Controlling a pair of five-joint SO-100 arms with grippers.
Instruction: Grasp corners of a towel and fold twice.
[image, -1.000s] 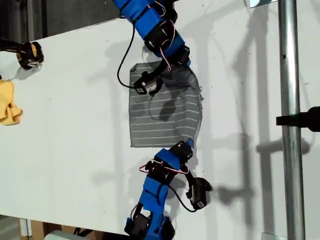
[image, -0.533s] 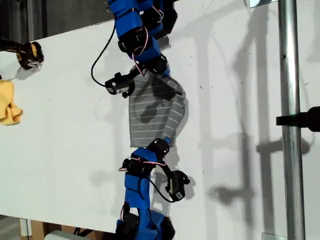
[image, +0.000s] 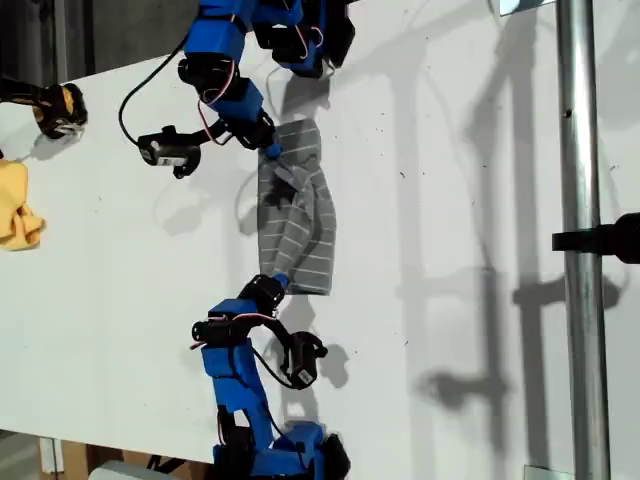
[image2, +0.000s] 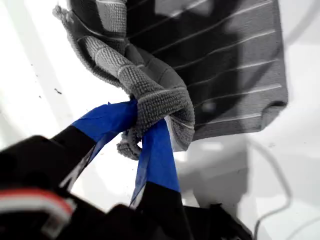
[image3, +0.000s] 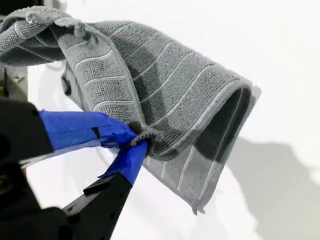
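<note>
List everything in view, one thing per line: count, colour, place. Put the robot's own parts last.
towel: one, grey with thin white stripes, mid-table, partly folded over itself, a corner pinched at each end.
yellow cloth: one, plain yellow, crumpled at the exterior view's left edge.
table: one, white, under everything.
metal pole: one, silver, upright along the exterior view's right, with a black clamp.
black and yellow object: one, near the exterior view's upper left corner; too small to identify.
my first gripper: one, blue-taped jaws, shut on bunched towel fabric.
my second gripper: one, blue-taped jaws, shut on a towel corner.
arms: two, blue and black, entering from the exterior view's top and bottom.
</note>
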